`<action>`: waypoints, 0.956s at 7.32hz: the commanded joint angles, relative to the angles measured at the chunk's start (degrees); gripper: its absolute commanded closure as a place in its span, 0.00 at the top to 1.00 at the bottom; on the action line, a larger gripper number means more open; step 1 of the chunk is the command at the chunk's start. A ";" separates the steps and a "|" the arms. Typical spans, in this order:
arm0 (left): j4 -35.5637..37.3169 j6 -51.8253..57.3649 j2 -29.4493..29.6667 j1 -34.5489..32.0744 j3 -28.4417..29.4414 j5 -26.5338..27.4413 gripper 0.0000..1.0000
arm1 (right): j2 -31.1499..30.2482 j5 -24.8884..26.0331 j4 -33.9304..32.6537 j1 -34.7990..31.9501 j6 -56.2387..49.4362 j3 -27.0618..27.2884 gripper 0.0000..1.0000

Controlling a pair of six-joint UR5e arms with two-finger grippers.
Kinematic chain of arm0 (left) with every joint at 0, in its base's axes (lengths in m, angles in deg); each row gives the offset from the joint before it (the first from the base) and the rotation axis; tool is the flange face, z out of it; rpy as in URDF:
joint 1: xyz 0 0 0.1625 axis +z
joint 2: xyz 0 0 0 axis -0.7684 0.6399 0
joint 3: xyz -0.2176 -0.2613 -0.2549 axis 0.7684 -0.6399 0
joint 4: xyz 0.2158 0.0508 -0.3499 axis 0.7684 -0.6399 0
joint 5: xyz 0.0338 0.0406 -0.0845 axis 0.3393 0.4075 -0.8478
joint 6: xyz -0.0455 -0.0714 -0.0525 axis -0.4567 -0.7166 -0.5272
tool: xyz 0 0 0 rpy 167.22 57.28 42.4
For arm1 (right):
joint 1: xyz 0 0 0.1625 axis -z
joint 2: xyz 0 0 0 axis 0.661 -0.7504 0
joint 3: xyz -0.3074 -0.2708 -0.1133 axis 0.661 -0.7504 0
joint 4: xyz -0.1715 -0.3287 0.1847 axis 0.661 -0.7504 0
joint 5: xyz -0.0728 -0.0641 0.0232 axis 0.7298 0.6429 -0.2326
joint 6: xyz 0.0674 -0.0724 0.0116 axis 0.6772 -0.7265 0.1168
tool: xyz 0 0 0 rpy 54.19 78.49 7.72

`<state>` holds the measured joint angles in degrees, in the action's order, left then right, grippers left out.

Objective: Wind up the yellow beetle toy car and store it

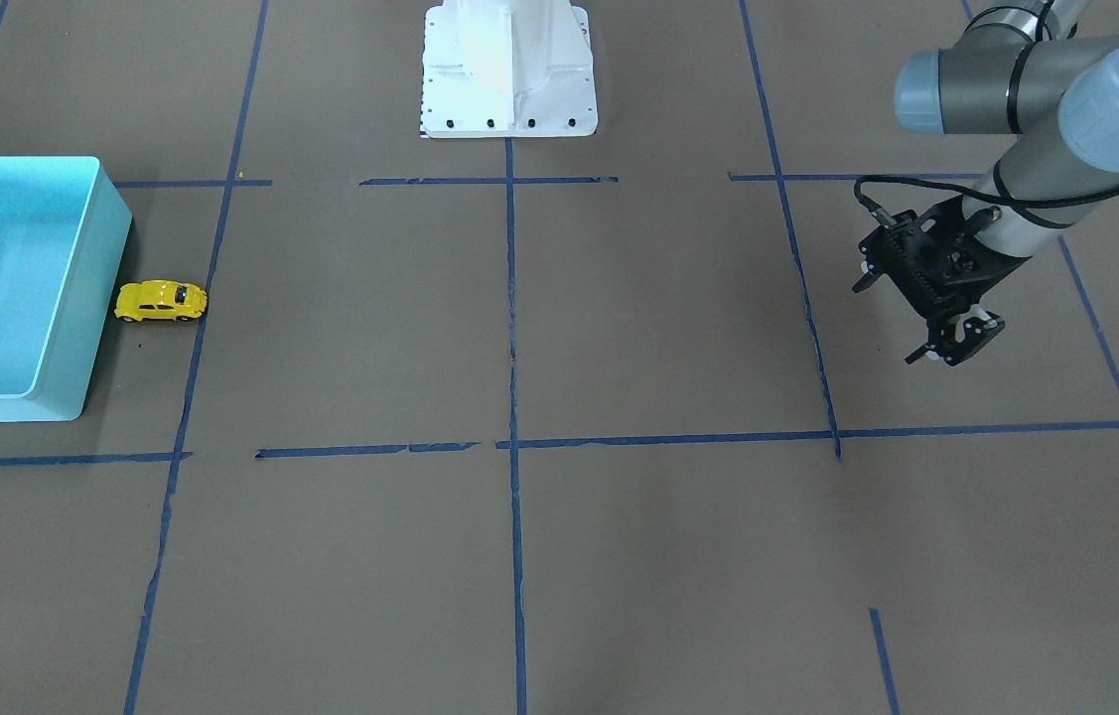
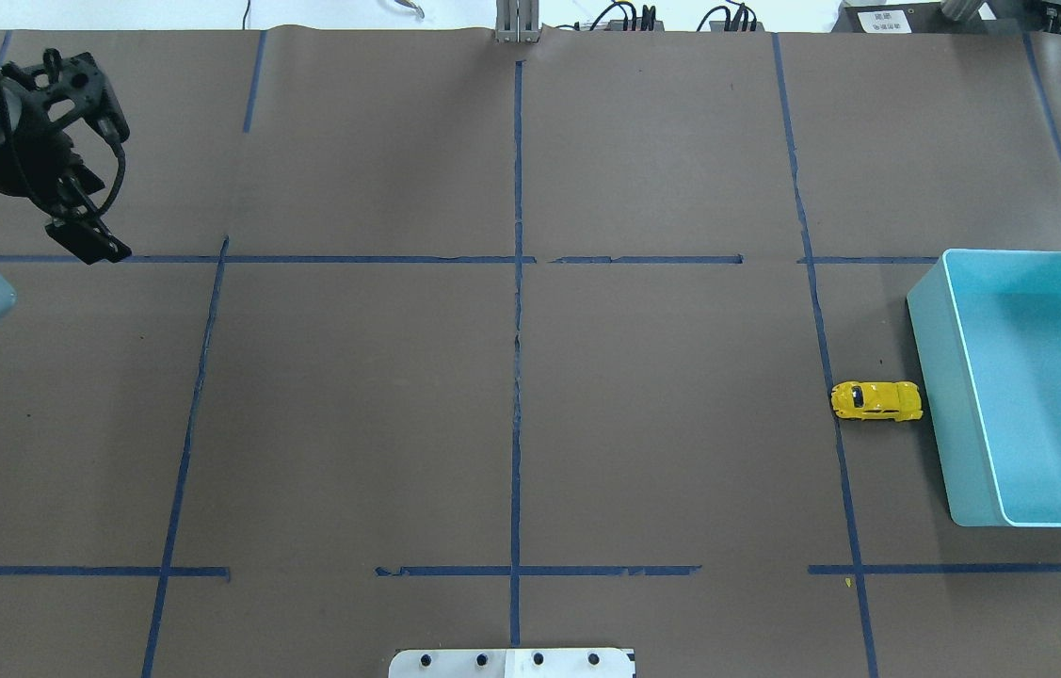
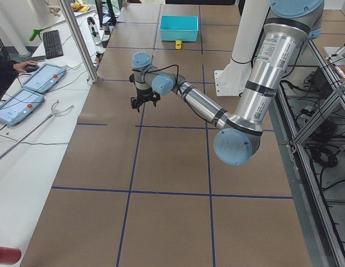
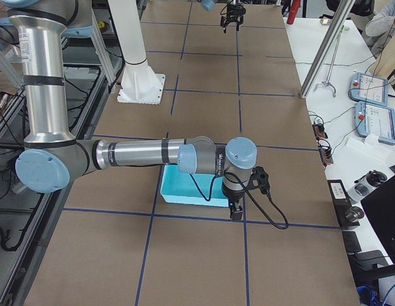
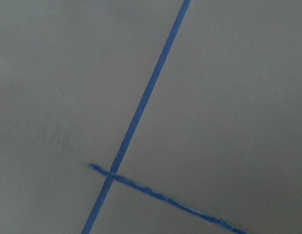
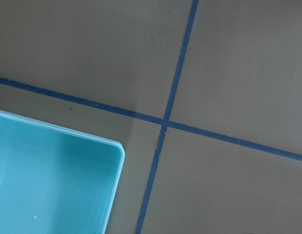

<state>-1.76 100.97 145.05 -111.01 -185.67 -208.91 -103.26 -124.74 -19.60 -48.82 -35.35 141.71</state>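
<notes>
The brown tabletop (image 2: pixel 351 424) is the biggest thing, and blue tape lines (image 2: pixel 516 377) divide it into squares. The right arm (image 4: pixel 134 153) reaches low across it toward the turquoise bin (image 2: pixel 940 395), which stands at the robot's right end of the tabletop. The left arm (image 3: pixel 206 105) is stretched out over the opposite end, well apart from the bin. The bin is open on top, and the part of its inside that shows has nothing in it. The right claw (image 4: pixel 236 210) hangs just beside one corner of the bin and appears only in the side view, so it cannot be told if it is released or clenched. The left claw (image 2: pixel 88 240) hovers above a tape crossing with its fingers spread, released and grasping nothing. The smallest thing is the yellow beetle toy car (image 2: pixel 876 400). It stands on its wheels on the tabletop, outside the bin and just beside the bin's long wall that faces the table's middle, with one end toward this wall. Its body is bright yellow and rounded, with dark windows and small black wheels. Whether the car touches the wall cannot be told.
</notes>
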 commanded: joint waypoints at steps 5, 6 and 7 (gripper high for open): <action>3.89 -13.28 -6.75 -23.08 7.82 2.23 1.00 | -0.79 -0.28 -5.49 -3.54 -13.44 8.82 1.00; 3.02 -13.02 -8.34 -26.44 11.16 -3.62 1.00 | -0.79 -0.20 -6.91 -6.36 -16.98 9.34 1.00; 2.92 -12.58 -9.92 -28.83 13.36 -4.72 1.00 | -2.71 -0.28 -8.84 -7.70 -17.10 12.83 1.00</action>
<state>1.54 88.02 137.14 -136.14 -175.41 -210.74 -104.48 -124.99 -26.08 -54.01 -50.32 151.63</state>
